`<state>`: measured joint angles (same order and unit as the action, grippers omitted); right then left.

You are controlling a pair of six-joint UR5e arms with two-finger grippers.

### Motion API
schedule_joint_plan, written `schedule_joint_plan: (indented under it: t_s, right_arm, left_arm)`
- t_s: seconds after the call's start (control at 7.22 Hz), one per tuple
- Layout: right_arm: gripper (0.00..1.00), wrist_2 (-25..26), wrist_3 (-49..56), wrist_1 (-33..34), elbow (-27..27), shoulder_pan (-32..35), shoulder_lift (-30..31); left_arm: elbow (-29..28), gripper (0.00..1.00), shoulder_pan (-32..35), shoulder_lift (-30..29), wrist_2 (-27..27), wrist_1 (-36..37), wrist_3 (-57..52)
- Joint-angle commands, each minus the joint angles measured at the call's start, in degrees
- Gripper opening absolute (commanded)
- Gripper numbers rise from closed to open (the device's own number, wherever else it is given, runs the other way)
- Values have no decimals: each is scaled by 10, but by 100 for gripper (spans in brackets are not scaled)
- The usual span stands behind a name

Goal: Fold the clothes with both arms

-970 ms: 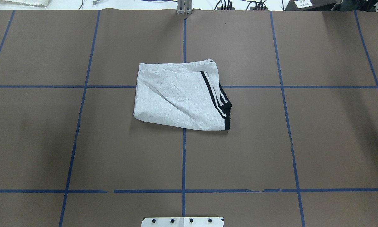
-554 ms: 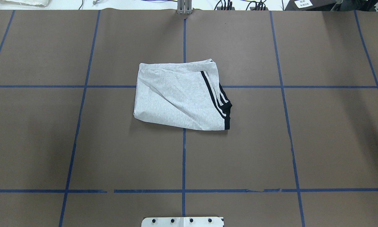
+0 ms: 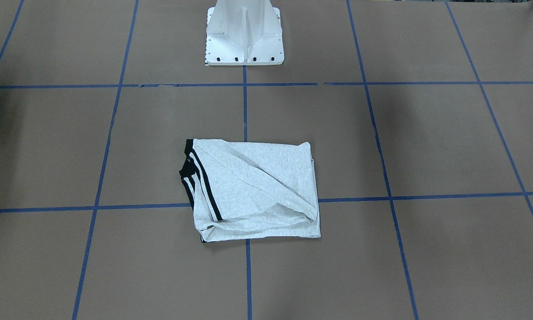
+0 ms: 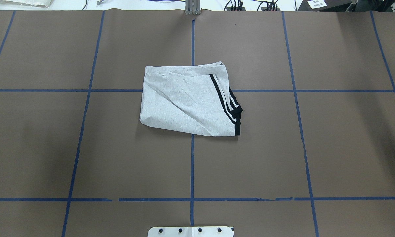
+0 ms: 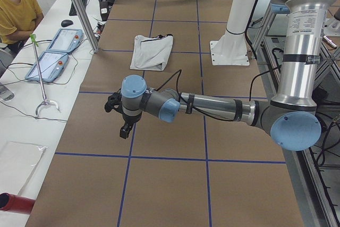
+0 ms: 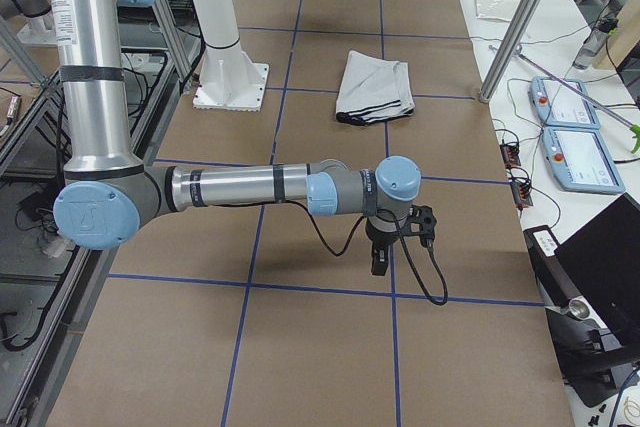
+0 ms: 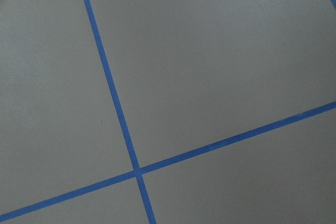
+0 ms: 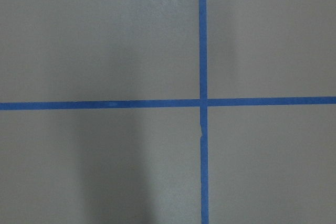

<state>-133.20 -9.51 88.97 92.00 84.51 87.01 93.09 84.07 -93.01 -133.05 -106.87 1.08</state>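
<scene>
The T-shirt (image 4: 187, 100) lies near the middle of the table (image 4: 316, 148) as a compact, roughly rectangular packet. It sits over a crossing of the blue tape lines (image 4: 293, 90). Its black-and-white striped trim (image 4: 224, 102) runs along the edge on the robot's right, and the print is not visible (probably folded inside). The top layer has diagonal creases. The edge nearest the front-facing camera shows loose, slightly uneven layers.

I judge the folding to be essentially done. At most a final halving or some smoothing of that ragged edge remains.

Nothing touches the cloth. The left gripper (image 5: 125, 128) hangs well above bare table at the robot's left end, well apart from the shirt. The right gripper (image 6: 378, 262) does the same at the opposite end. Both show only in the side views, with their fingers apart. Each wrist camera sees only brown table and tape.

The white pedestal base (image 3: 244, 40) stands behind the shirt. A seated person (image 5: 16, 9) is at a side desk.
</scene>
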Motion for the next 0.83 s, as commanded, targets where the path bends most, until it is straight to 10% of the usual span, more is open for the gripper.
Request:
schedule_joint_plan:
  t_s: [0.0,0.69]
  right_arm:
    - [100,-3,-6,-13,-4,-2,-3]
    - [100,-19,-5,-14,2,-1,-1]
  left_arm:
    - [0,99,0,-2,0,-1,0]
    - [7,100,0,-2,-2,-1,0]
